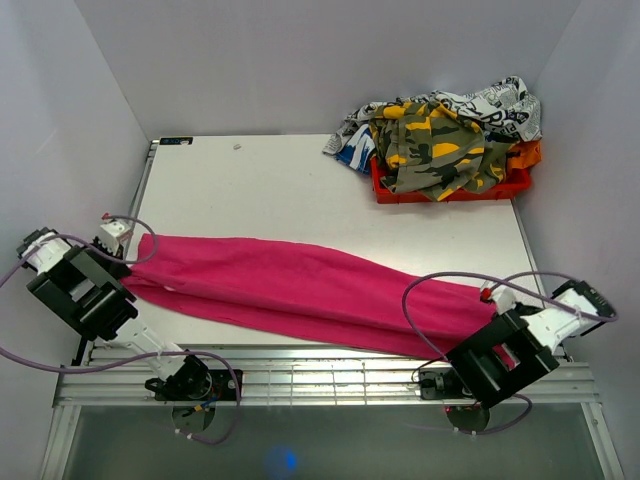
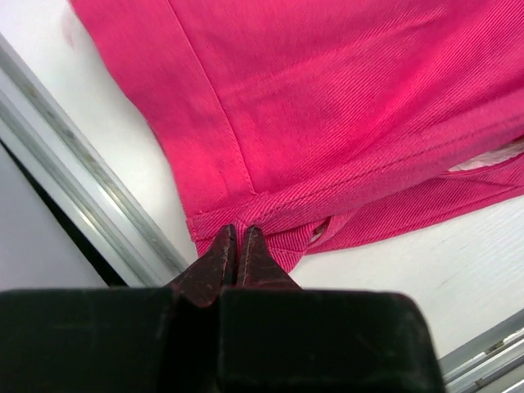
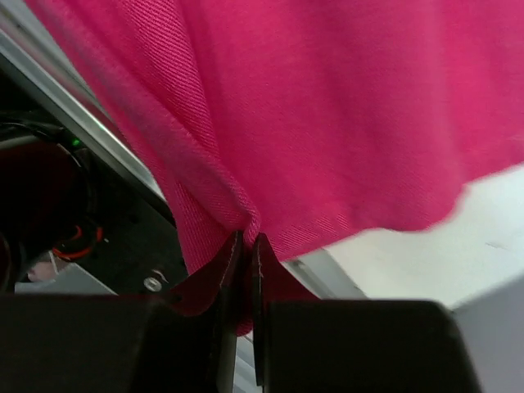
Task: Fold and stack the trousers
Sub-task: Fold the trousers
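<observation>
Pressed together on pink cloth, the jaws of both grippers show no gap. The left gripper (image 2: 237,236) pinches the trousers (image 1: 300,285) at a stitched hem. The right gripper (image 3: 246,241) pinches a fold of the same cloth at the other end.

The table (image 1: 260,180) fills the middle of the top view. The trousers lie across its lower half, from the left edge down to the lower right, almost as long as the table is wide. The middle part lies flat, and the right end reaches the near edge of the table. In the upper right a red bin (image 1: 450,192) holds a heap of clothes (image 1: 440,135), well apart from the trousers.

I judge the cloth to be soft, light and limp. It has a fine twill weave and no stiffness of its own, so it will probably sag between the two pinch points when lifted, and the middle will drag on the table. It is not fragile, and the weave looks rough enough not to slip easily.

The hem (image 2: 246,176) seems the best place to hold, because the doubled, stitched cloth is thicker there. The seam (image 2: 205,90) that runs down to it helps to find the corner. A pinch on one thin layer may take only the top layer, so the fold could come out uneven.
</observation>
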You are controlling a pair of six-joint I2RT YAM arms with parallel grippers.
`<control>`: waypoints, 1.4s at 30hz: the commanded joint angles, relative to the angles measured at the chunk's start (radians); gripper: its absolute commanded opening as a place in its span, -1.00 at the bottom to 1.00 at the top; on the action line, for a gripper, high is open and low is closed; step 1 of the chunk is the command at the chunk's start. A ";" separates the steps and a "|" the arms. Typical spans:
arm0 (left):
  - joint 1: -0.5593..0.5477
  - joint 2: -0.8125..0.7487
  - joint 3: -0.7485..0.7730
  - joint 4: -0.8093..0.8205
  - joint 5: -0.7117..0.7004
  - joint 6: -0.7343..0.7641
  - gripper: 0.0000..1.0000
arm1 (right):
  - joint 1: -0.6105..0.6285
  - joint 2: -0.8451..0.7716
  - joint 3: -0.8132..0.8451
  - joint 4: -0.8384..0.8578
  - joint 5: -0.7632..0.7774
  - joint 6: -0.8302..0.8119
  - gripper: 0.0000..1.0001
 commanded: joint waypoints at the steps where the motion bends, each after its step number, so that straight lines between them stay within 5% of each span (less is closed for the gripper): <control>1: 0.017 -0.006 -0.100 0.276 -0.148 -0.044 -1.00 | -0.011 -0.085 -0.161 0.155 0.171 -0.524 -0.85; 6: -0.025 0.031 -0.229 0.459 -0.281 -0.122 -1.00 | -0.011 -0.153 -0.364 0.327 0.216 -0.562 -0.85; 13: -0.036 0.020 -0.240 0.471 -0.269 -0.194 -1.00 | -0.011 0.015 -0.214 0.401 0.161 -0.453 -0.85; 20: -0.052 -0.046 -0.202 0.287 -0.120 -0.204 -0.38 | 0.057 0.178 0.024 0.402 0.079 -0.285 -0.79; 23: -0.063 -0.051 -0.171 0.220 -0.088 -0.231 -0.05 | 0.130 0.204 0.068 0.417 0.064 -0.196 -0.47; 24: -0.063 -0.054 -0.163 0.204 -0.064 -0.234 0.24 | 0.173 0.210 0.073 0.430 0.062 -0.176 -0.35; 26: -0.063 -0.057 -0.124 0.128 -0.034 -0.231 0.28 | 0.209 0.215 0.090 0.436 0.065 -0.133 0.06; 28: -0.063 -0.058 -0.085 0.068 0.016 -0.224 0.61 | 0.246 0.224 0.110 0.424 0.070 -0.117 0.25; 31: -0.062 -0.072 0.005 -0.040 0.085 -0.214 0.65 | 0.247 0.236 0.185 0.369 0.065 -0.088 0.44; 36: -0.059 -0.127 0.148 -0.193 0.162 -0.200 0.69 | 0.160 0.269 0.477 0.113 -0.034 -0.105 0.47; 38: -0.060 -0.136 0.177 -0.242 0.174 -0.190 0.72 | 0.131 0.279 0.559 -0.011 -0.074 -0.131 0.72; 42: -0.063 -0.150 0.211 -0.253 0.187 -0.207 0.72 | 0.121 0.278 0.628 -0.017 -0.120 -0.093 0.75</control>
